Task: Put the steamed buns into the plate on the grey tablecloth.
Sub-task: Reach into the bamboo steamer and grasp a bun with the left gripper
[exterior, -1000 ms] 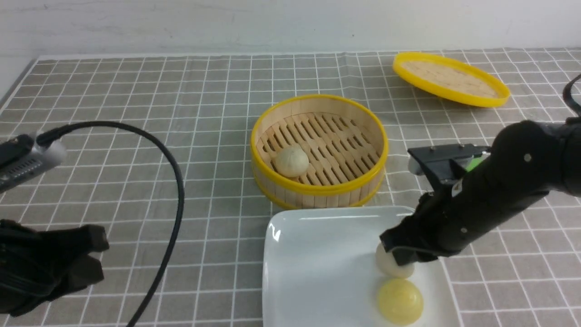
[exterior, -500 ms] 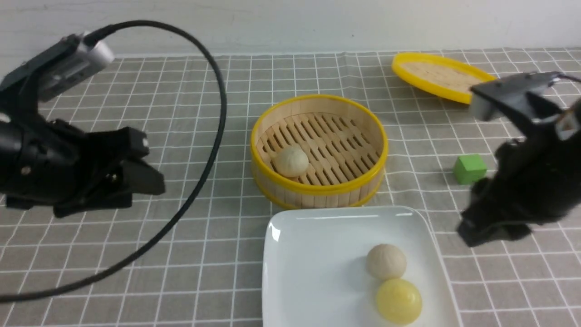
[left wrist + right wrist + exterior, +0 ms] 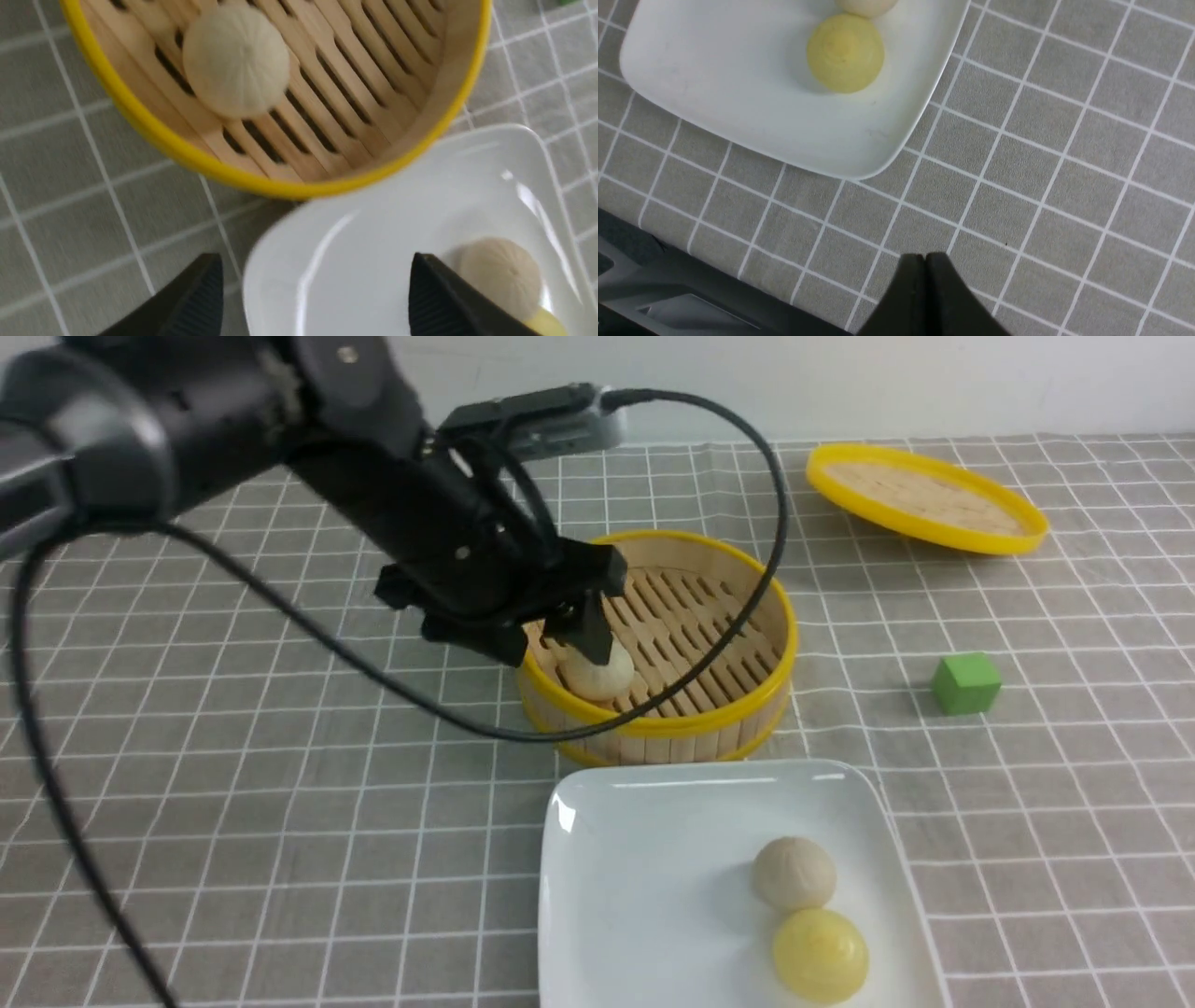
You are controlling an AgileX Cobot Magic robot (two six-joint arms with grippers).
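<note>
Grey tablecloth (image 3: 233, 784), plate (image 3: 653, 859), steamer basket (image 3: 780, 644): two buns plated, one not.

The plate is laid on the cloth, and the basket is set just behind the plate's far edge; the basket lid (image 3: 924, 499) is placed well behind the plate's right corner. The left gripper (image 3: 314, 255) is held above the basket behind the plate's far left corner, fingers spread wide, nothing grasped. The right gripper (image 3: 926, 261) is seen only by its wrist camera, fingers pressed together and empty, over cloth off a plate corner. A beige bun (image 3: 794, 873) and a yellow bun (image 3: 821, 955) are found touching on the plate's right half; the second beige bun (image 3: 236, 60) is seated in the basket. A green cube (image 3: 965, 682) is noted beyond the plate's far right corner.
</note>
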